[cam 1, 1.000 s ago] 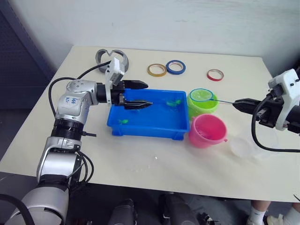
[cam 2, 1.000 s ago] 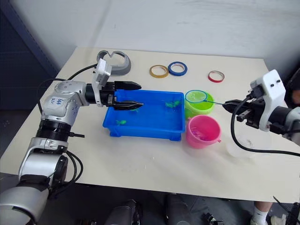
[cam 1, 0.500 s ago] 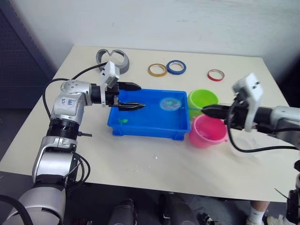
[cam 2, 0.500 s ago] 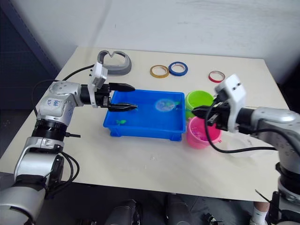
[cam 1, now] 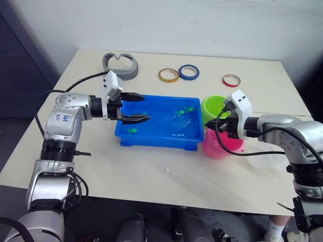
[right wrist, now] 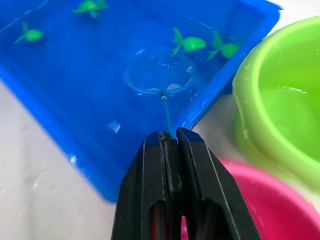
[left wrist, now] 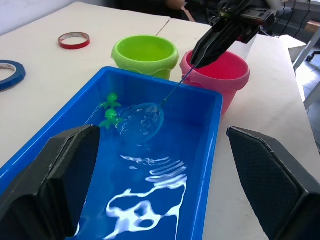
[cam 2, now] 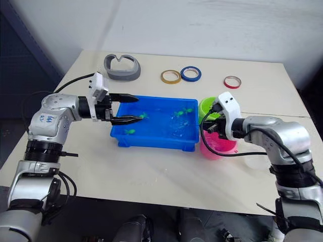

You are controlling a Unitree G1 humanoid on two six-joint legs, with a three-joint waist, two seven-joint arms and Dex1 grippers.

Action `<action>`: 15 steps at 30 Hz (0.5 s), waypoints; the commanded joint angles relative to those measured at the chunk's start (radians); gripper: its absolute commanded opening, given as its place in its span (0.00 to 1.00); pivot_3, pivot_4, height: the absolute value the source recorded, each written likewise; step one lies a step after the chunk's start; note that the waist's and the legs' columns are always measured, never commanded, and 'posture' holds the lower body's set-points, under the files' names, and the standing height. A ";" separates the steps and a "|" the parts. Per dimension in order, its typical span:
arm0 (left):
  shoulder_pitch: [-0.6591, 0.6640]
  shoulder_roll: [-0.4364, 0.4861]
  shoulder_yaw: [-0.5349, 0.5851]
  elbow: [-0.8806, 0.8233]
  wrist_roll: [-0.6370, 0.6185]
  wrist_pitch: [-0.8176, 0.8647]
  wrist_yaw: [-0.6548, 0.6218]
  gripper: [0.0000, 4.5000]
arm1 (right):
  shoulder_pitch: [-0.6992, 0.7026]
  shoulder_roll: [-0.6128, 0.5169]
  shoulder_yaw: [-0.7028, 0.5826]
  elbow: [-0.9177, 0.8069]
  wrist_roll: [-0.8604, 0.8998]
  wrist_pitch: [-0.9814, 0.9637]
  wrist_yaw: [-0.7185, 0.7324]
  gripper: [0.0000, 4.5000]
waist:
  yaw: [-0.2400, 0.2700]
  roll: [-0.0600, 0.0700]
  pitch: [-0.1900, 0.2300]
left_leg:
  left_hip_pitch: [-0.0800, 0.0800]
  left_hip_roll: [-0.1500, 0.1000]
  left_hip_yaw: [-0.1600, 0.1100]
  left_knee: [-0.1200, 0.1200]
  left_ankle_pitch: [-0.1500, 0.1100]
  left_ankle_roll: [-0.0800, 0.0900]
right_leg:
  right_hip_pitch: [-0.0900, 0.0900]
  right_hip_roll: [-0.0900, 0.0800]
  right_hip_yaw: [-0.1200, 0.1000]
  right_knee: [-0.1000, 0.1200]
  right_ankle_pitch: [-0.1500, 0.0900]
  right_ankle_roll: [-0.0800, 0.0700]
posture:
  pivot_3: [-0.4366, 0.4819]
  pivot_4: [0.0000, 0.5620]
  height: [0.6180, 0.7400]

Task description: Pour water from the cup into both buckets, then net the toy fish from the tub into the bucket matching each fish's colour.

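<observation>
**Net dipped beside two green fish**

A miss could be caused by the hoop pushing water and drifting the fish (right wrist: 189,44) away. The net (right wrist: 159,74) is clenched by its handle in the right end effector (right wrist: 169,142), hoop submerged in the tub (cam 1: 151,140), just beside the fish. The left end effector (cam 1: 142,107) is held released over the tub's left end.

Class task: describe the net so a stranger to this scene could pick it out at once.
Find the blue tub mid-table; the net is dipped in its water near two green fish. Unlike the flat tape rings, its hoop has a thin handle, pinched by the right hand.
</observation>
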 commanded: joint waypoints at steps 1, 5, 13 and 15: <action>0.005 0.015 0.027 -0.049 -0.024 0.010 0.014 0.99 | -0.048 0.026 0.002 0.053 -0.053 -0.061 -0.008 0.00 | 0.000 0.000 0.000 | 0.000 0.000 0.000 0.000 0.000 0.000 | 0.000 0.000 0.000 0.000 0.000 0.000 | 0.48 0.27 1.00; 0.003 0.020 0.030 -0.057 -0.028 0.017 0.022 0.99 | -0.080 0.065 0.013 0.119 -0.098 -0.113 -0.010 0.00 | 0.000 0.000 0.000 | 0.000 0.000 0.000 0.000 0.000 0.000 | 0.000 0.000 0.000 0.000 0.000 0.000 | 0.48 0.27 1.00; -0.007 0.019 0.026 -0.045 -0.027 0.011 0.025 0.99 | -0.068 0.072 -0.018 0.036 -0.083 -0.107 0.023 0.00 | 0.000 0.000 0.000 | 0.000 0.000 0.000 0.000 0.000 0.000 | 0.000 0.000 0.000 0.000 0.000 0.000 | 0.48 0.27 1.00; -0.012 0.013 0.021 -0.035 -0.024 0.003 0.024 0.99 | -0.048 0.066 -0.039 -0.012 -0.061 -0.079 0.027 0.00 | 0.000 0.000 0.000 | -0.001 0.000 0.000 -0.001 0.000 0.000 | 0.000 0.000 -0.001 0.000 0.000 0.000 | 0.48 0.27 1.00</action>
